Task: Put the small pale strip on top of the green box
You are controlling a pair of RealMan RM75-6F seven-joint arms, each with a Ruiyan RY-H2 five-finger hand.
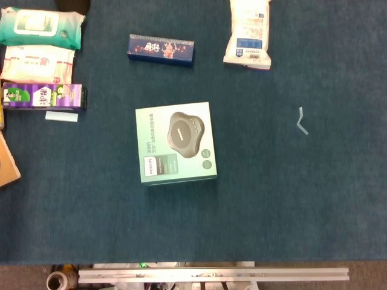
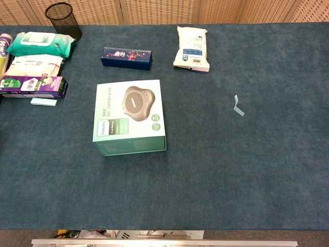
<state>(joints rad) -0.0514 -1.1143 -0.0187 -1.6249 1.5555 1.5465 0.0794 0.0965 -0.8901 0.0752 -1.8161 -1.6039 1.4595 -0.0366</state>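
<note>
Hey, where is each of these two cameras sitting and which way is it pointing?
Head view: high above the blue-carpeted table, looking almost straight down; no arm or hand shows.
Chest view: lower, at the near edge, angled toward the far wicker wall; no arm or hand.
Shared: the green cardboard box and small pale bent strip.

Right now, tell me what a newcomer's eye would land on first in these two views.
The green box draws the eye first, lying flat near the middle of the blue table with a dark grey device printed on its lid. Next comes the small pale strip, bent, alone on bare cloth well to the box's right. Neither hand is in view.
</note>
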